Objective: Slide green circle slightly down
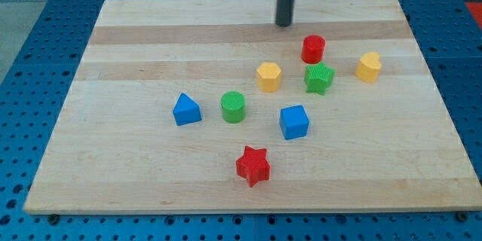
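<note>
Wooden board [151,173], my tip [284,24] near top, well above green circle [233,107]; no claw visible

Robotics lab bench, blue perforated breadboard base [45,38] (grid of holes), wooden board [151,45]

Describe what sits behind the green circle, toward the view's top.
Behind the green circle, up and right, stands the yellow hexagon; farther up is my tip. Bare wooden board lies directly behind it. Nothing there looks hidden.
</note>
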Robot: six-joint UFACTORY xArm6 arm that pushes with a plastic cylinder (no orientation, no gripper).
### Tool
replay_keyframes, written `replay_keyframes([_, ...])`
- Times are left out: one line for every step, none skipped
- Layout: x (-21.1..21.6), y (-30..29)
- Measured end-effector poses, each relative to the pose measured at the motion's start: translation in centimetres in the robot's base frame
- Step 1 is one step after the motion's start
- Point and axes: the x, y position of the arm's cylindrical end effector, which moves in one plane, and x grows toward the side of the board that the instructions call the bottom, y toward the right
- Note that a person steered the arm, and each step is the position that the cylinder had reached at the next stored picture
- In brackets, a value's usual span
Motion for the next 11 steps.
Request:
replay_keyframes([0.7,-5.1])
replay_keyframes([4.2,-8.3])
replay_keyframes([8.2,-8.6])
replay_keyframes([12.2,-7.9])
replay_keyframes([15.3,-7.3])
replay_keyframes([17.8,-7.3])
replay_keyframes([19.0,-7.3])
replay_keyframes([19.6,-7.3])
replay_keyframes([20.5,-8.5])
replay_keyframes([21.2,-10.2])
replay_keyframes([21.2,-12.8])
